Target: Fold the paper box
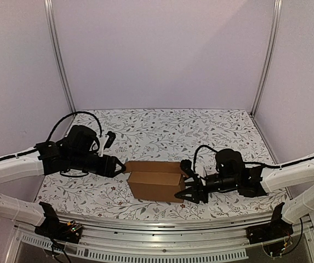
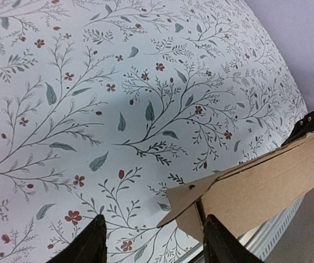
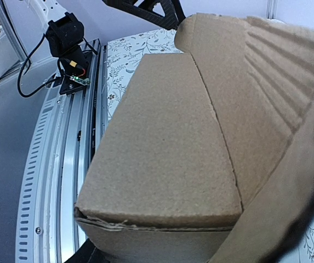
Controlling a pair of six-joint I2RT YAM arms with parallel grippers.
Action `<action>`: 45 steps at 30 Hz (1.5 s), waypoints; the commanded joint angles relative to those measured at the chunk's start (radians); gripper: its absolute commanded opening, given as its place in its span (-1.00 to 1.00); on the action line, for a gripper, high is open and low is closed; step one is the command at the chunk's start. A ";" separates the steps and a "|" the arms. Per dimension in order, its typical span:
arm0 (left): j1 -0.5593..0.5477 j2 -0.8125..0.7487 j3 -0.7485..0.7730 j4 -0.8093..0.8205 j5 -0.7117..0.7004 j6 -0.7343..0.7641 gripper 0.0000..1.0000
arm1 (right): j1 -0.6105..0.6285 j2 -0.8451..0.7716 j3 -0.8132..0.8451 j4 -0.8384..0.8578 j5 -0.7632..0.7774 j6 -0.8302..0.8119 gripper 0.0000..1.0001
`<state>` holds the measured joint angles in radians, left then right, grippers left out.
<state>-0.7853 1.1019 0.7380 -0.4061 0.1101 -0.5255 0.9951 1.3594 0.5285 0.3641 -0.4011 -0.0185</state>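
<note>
- Brown cardboard paper box (image 1: 154,183) is held above a floral-patterned table (image 1: 200,131).
- Left gripper (image 1: 121,166), jaws spread, meets the box's left end flap.
- Right gripper (image 1: 190,187) clasps the box's right end.

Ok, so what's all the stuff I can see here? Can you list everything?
paper box: one, brown, held above the tablecloth between the two grippers
tablecloth: one, white with grey twigs and small red flowers, covering the table
walls: three, pale lilac, at the back and both sides
frame posts: two, silver, in the back corners
rail: one, silver, along the near edge
left gripper: one, black, open at the box's left end
right gripper: one, black, closed on the box's right end
arms: two, white with black joints, reaching in from either side
</note>
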 commanded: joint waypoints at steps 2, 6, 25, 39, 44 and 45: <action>-0.015 -0.001 0.023 0.012 0.014 0.027 0.11 | -0.006 0.006 -0.004 0.026 -0.036 0.038 -0.25; -0.015 0.004 0.023 0.029 0.045 0.033 0.04 | -0.007 0.006 0.006 0.026 -0.053 0.057 -0.27; -0.015 0.016 0.019 0.077 0.133 0.028 -0.55 | -0.006 0.029 0.024 0.033 -0.050 0.072 -0.29; -0.019 0.020 0.024 0.085 0.165 0.016 -0.75 | -0.006 0.025 0.020 0.042 -0.041 0.079 -0.32; -0.019 0.036 0.027 0.092 0.178 0.009 -0.83 | -0.006 0.022 0.021 0.043 -0.038 0.080 -0.34; -0.020 0.038 0.027 0.092 0.178 0.009 -0.87 | -0.006 0.022 0.021 0.043 -0.038 0.080 -0.35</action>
<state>-0.7891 1.1240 0.7422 -0.3328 0.2646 -0.5114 0.9943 1.3781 0.5301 0.3805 -0.4480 0.0521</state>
